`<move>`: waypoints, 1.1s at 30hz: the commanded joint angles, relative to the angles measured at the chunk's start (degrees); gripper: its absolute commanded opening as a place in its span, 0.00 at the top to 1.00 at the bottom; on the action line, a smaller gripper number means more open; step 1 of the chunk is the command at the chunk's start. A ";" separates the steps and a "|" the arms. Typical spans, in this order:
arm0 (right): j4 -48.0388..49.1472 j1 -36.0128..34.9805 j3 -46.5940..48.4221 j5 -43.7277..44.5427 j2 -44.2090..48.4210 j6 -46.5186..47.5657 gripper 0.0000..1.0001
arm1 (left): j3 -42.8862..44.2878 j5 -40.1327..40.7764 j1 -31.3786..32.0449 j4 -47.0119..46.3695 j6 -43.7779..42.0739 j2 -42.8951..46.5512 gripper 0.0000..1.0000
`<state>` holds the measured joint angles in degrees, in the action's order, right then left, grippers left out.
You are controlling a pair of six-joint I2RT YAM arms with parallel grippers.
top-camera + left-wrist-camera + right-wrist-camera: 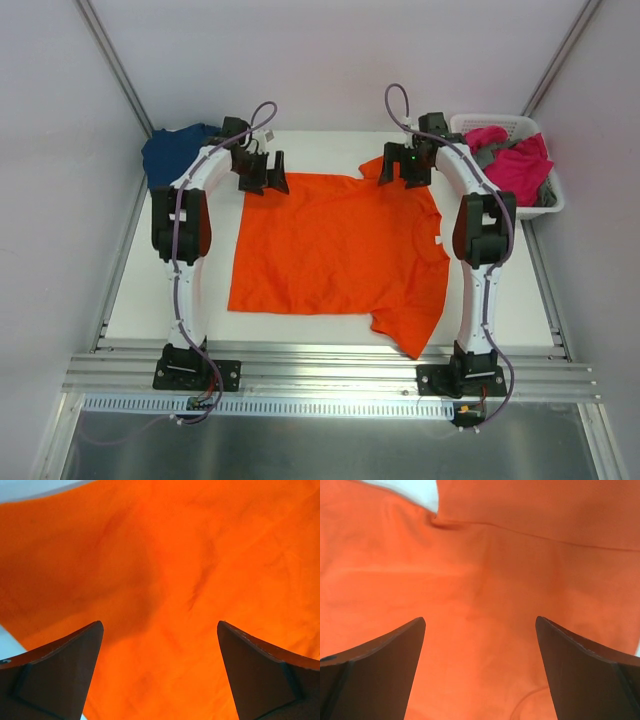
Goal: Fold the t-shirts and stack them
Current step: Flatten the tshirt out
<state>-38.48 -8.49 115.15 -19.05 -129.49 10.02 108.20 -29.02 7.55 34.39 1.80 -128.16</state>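
A bright orange t-shirt [340,250] lies spread flat across the middle of the white table, its neck toward the right and one sleeve reaching the near edge. My left gripper [262,178] hangs open over the shirt's far left corner; orange cloth [165,580] fills the space between its fingers [65,670] and nothing is gripped. Over the far right sleeve my right gripper [405,172] also stands open, with the sleeve seam [530,535] showing ahead of its fingers [580,665]. A navy t-shirt [175,152] lies at the far left. Pink and grey t-shirts [515,160] sit in the basket.
A white slotted plastic basket [545,200] stands at the far right corner of the table. Grey enclosure walls and metal frame rails [320,365] border the table on all sides. Bare white table [135,290] shows left of the orange shirt.
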 commanded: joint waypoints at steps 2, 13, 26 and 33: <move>1.12 0.05 5.60 -2.57 -1.99 -3.78 0.03 | 6.66 -4.29 -0.34 1.03 2.50 -3.14 0.01; 4.20 2.25 9.21 -1.34 -6.56 -7.47 0.03 | 8.25 -3.76 0.53 0.85 4.61 -6.57 0.01; 6.84 2.87 14.31 -0.11 -13.33 -11.24 0.03 | 13.53 -3.06 -1.49 -0.55 9.45 -10.01 0.01; 8.51 3.22 18.69 1.73 -17.28 -11.78 0.03 | 13.61 -2.80 -3.16 -0.99 10.50 -9.74 0.01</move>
<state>-31.75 -5.23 129.82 -18.59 -144.86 -0.25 119.63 -31.40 5.43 34.09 11.18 -138.63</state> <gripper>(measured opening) 0.969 0.991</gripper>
